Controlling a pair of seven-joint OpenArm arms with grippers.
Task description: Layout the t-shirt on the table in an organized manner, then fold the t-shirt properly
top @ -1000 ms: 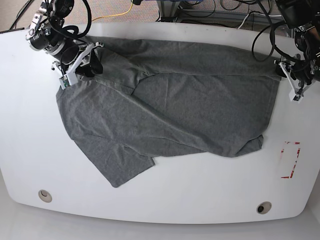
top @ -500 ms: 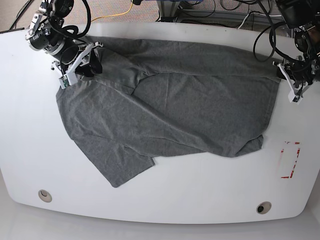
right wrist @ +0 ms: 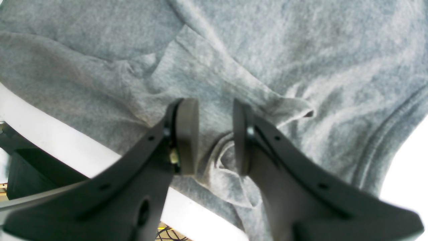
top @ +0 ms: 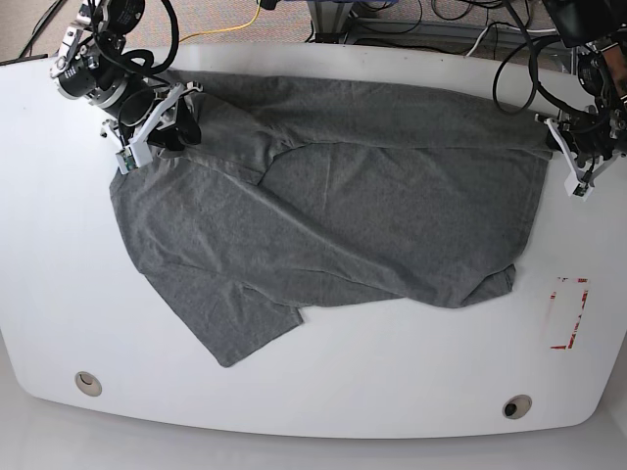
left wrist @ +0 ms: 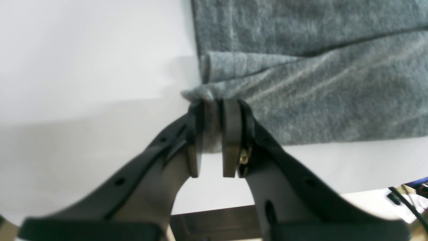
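Cloth is bunching between both our grippers: we are pinching the t-shirt [top: 333, 215] corner in the nearly closed left gripper [left wrist: 213, 134], and the right gripper [right wrist: 209, 140] is partly open above a fold. It is lying crumpled across the table [top: 323, 392], stretching between us.

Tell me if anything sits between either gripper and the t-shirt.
Nothing visible does. The left gripper pinches a corner of the t-shirt, and the right gripper is partly open above a bunched fold.
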